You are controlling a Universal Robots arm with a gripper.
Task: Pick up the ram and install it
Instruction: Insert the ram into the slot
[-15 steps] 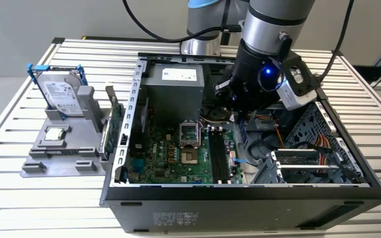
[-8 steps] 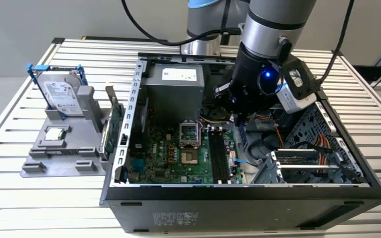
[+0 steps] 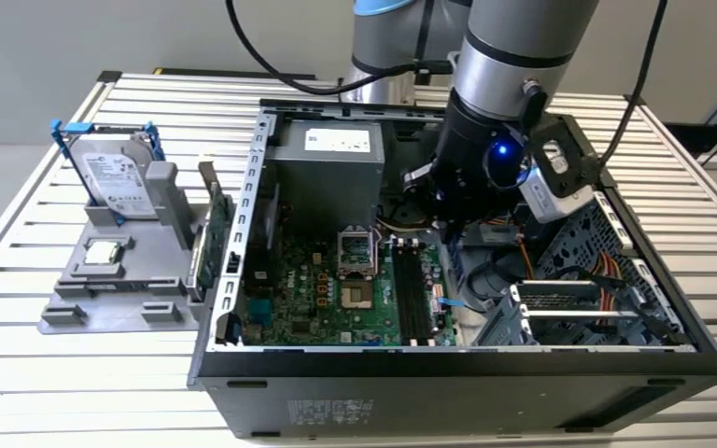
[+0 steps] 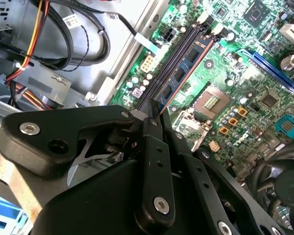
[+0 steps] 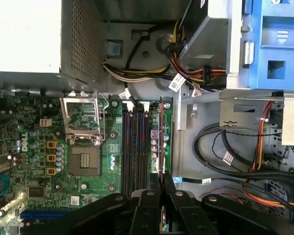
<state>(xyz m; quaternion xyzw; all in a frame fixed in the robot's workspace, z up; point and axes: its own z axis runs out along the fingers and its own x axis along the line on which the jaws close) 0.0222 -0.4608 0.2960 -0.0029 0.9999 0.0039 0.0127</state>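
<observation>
My gripper point(image 3: 448, 227) reaches down into the open computer case and is shut on the ram point(image 4: 186, 66), a slim dark stick with a row of blue-black chips. In both wrist views the fingers meet near the middle of the stick, the gripper point(image 4: 150, 117) point(image 5: 161, 182) holding it edge-on. The ram point(image 5: 161, 137) runs parallel to the black memory slots point(image 5: 132, 142), over the slot line nearest the drive cage side. Whether it sits in a slot or hovers just above, I cannot tell. In the exterior view the slots point(image 3: 411, 299) lie just in front of the gripper.
The CPU socket point(image 3: 356, 271) lies beside the slots and the power supply point(image 3: 333, 154) stands at the back. Cables point(image 5: 225, 156) and a blue drive cage point(image 5: 274, 44) crowd the other side. Outside the case, a grey fixture point(image 3: 97, 299) holds a hard drive point(image 3: 116, 182) and a green card point(image 3: 216, 238).
</observation>
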